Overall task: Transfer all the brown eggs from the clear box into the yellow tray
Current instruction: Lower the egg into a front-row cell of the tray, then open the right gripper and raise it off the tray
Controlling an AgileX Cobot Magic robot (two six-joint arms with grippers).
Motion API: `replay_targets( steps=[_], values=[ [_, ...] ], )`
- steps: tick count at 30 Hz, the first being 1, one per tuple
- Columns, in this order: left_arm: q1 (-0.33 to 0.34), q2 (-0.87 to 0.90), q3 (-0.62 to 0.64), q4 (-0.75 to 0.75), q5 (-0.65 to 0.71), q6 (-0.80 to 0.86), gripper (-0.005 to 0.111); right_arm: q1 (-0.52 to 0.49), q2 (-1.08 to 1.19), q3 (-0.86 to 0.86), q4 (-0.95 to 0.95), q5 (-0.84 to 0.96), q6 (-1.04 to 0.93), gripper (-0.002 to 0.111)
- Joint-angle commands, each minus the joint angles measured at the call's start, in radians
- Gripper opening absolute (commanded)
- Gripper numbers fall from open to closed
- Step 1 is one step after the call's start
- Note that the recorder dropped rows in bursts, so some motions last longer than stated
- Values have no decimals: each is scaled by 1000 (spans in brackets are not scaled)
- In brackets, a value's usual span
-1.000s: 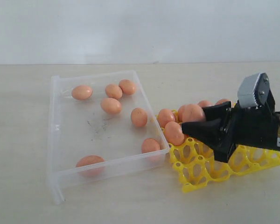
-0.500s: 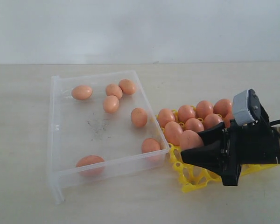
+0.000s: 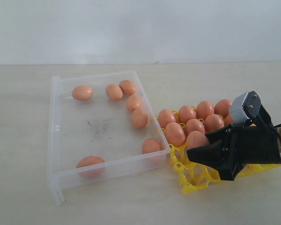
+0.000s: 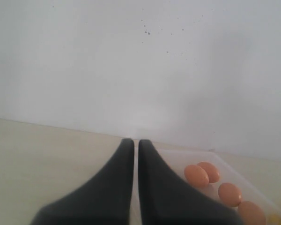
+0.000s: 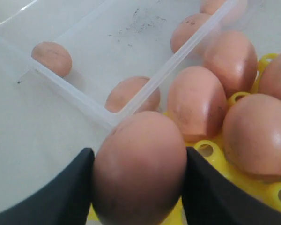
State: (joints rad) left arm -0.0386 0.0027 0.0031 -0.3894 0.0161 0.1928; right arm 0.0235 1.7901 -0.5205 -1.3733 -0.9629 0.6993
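A pale beige matte tabletop [image 3: 23, 140] runs flat and wide, edge to edge across the exterior view. Behind it rises a plain white wall [image 3: 140, 28], meeting the tabletop in one straight horizontal line. In the left wrist view, tiny dark specks [image 4: 147, 32] dot that wall high up, with the tabletop a cream strip beneath.

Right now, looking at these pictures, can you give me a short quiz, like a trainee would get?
1. How many brown eggs lie in the clear box?
2. True or false: the right fingers hold an egg.
3. The yellow tray stands: A) inside the box, B) beside the box, C) on top of the box?
Key: 1) seven; 2) true; 3) B.
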Motion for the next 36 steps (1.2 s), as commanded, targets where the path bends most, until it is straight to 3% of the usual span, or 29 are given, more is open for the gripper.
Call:
replay_targets(
  steps=[1,9,15,26,36],
  values=[
    [-6,-3,-3,-11,-16,-7,4,-3,-13,-2,22,-53,11,0],
    [-6,-3,-3,-11,-16,-7,4,47,-12,-2,25,-31,54,0],
    [-6,-3,-3,-11,-16,-7,4,167,-12,-40,90,187,48,0],
    [-6,-3,-3,-11,-16,-7,4,167,69,-51,161,168,-28,0],
    [-6,-3,-3,-11,-16,-7,4,167,109,-96,138,143,52,0]
  ],
)
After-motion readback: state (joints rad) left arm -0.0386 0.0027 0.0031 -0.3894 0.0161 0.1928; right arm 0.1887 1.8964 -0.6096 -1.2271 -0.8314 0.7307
